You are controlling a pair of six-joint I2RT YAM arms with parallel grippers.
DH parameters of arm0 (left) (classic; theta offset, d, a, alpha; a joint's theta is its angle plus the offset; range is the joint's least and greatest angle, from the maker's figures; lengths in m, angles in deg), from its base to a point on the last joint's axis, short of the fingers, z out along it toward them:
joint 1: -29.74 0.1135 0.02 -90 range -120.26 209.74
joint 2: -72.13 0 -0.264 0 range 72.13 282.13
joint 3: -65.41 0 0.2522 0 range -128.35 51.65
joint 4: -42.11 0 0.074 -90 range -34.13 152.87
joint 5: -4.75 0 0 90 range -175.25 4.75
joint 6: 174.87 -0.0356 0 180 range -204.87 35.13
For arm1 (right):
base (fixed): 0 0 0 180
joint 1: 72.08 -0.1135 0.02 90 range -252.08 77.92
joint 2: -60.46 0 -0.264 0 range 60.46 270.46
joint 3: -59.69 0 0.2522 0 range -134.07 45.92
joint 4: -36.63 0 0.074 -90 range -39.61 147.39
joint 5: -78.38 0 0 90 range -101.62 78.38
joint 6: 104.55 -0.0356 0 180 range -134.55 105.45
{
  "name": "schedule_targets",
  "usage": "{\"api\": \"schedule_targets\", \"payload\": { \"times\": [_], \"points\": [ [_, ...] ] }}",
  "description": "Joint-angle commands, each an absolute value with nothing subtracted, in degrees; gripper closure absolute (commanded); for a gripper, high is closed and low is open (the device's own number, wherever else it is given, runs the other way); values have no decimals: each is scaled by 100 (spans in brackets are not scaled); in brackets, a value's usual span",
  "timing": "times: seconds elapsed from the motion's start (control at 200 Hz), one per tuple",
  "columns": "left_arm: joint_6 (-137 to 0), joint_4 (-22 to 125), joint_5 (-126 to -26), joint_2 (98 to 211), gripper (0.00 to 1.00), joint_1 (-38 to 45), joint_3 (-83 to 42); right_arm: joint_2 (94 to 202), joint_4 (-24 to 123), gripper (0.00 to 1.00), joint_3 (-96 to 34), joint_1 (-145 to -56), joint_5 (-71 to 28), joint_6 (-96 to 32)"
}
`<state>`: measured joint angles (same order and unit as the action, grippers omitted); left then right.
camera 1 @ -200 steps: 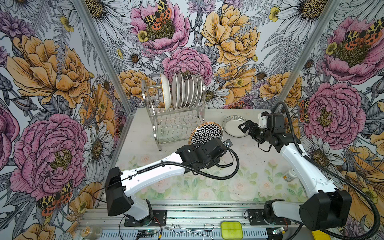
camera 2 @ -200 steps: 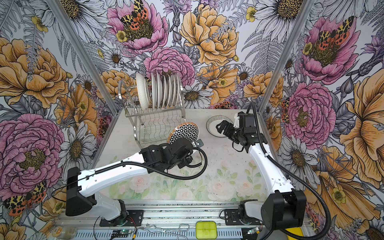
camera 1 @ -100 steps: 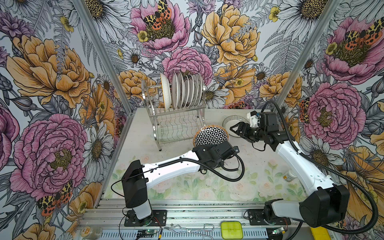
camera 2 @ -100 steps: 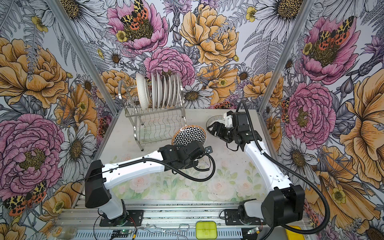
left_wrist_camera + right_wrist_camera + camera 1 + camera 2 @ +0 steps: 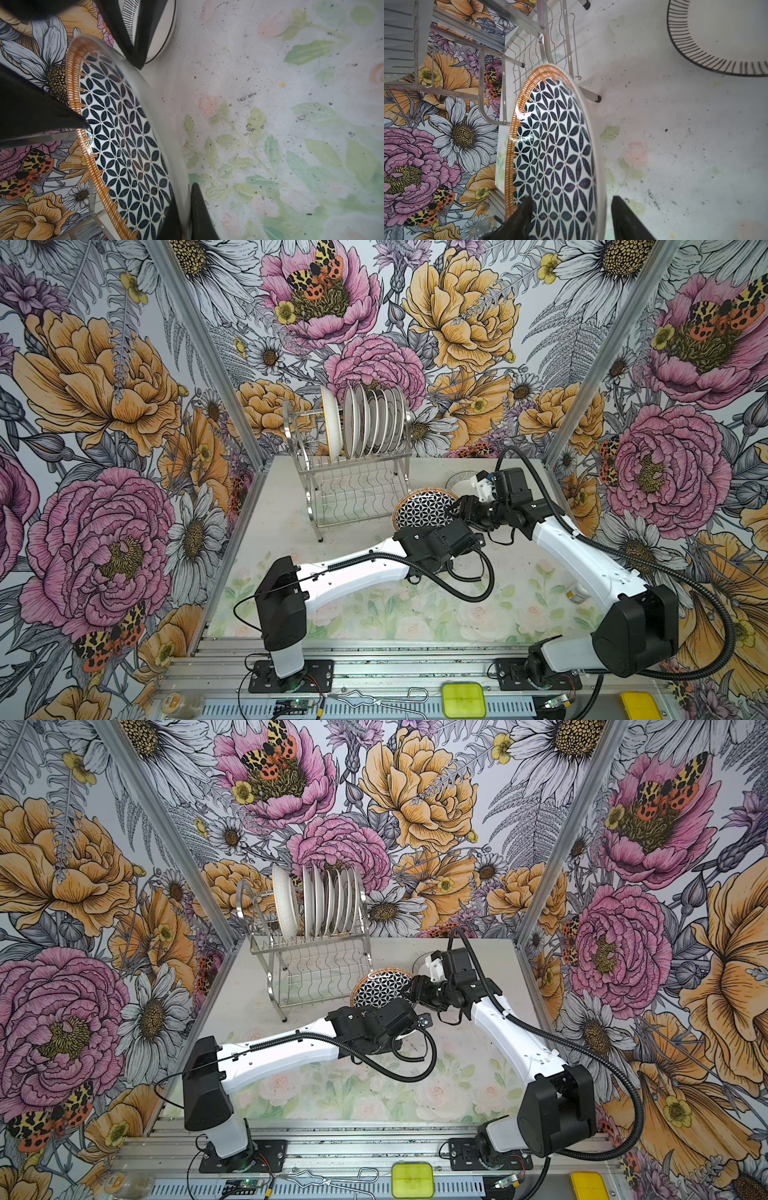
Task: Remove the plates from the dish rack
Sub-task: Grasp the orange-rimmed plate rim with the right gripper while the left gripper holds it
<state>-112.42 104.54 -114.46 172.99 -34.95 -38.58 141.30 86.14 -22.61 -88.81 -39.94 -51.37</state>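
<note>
A plate with a black petal pattern and orange rim (image 5: 424, 508) (image 5: 380, 988) stands tilted above the table, right of the dish rack (image 5: 357, 489) (image 5: 316, 969). My left gripper (image 5: 185, 199) is shut on its near edge. My right gripper (image 5: 572, 197) (image 5: 459, 506) straddles the plate's (image 5: 554, 155) opposite edge; one finger lies over the patterned face and the other stands a gap off the back. Several white plates (image 5: 374, 420) (image 5: 328, 903) stand upright in the rack's upper tier. A black-striped plate (image 5: 461, 481) (image 5: 726, 41) lies flat on the table behind the right wrist.
The rack's lower tier holds nothing, and its thin legs (image 5: 591, 96) stand close to the held plate. Floral walls close in the back and both sides. A small jar (image 5: 577, 594) sits by the right arm, and a yellow-green box (image 5: 463, 699) lies on the front rail.
My left arm has carried the patterned plate to the right. My right gripper has moved left from the striped plate to the patterned one, and its jaws have narrowed around the plate's edge.
</note>
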Motion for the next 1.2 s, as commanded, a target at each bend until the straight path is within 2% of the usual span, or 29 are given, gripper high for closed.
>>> {"api": "schedule_targets", "payload": {
  "times": [0.0,0.125,0.29,0.38,0.46,0.59,0.671,0.796,1.061,1.116,1.191],
  "points": [
    [-11426,10052,-11878,17240,100,-3429,-4224,14232,8581,46,-2214,-8951,-3908,-5109],
    [-11471,10050,-11939,17341,100,-3430,-4309,14255,8576,55,-2177,-8986,-3894,-5120],
    [-11489,10048,-11915,17391,100,-3414,-4386,14303,8563,58,-2105,-8995,-3860,-5146],
    [-11489,10039,-11893,17391,100,-3387,-4415,14341,8566,62,-2096,-8992,-3853,-5138],
    [-11502,10043,-11882,17391,100,-3372,-4443,14366,8563,70,-2088,-8995,-3844,-5111],
    [-11493,10032,-11794,17391,100,-3368,-4525,14403,8555,74,-2061,-8998,-3767,-5057],
    [-11493,10033,-11768,17421,100,-3363,-4582,14413,8555,82,-2053,-9000,-3755,-5033],
    [-11481,10028,-11815,17502,100,-3350,-4702,14381,8546,100,-2014,-8995,-3693,-5007],
    [-11367,10025,-12011,17796,100,-3298,-4867,14267,8537,100,-1942,-8984,-3578,-5022],
    [-11304,10025,-12037,17801,85,-3276,-4867,14229,8529,100,-1931,-8983,-3496,-5043],
    [-11249,10004,-11840,17709,74,-3220,-4803,14169,8513,100,-1920,-8982,-3366,-5078]
  ]
}}
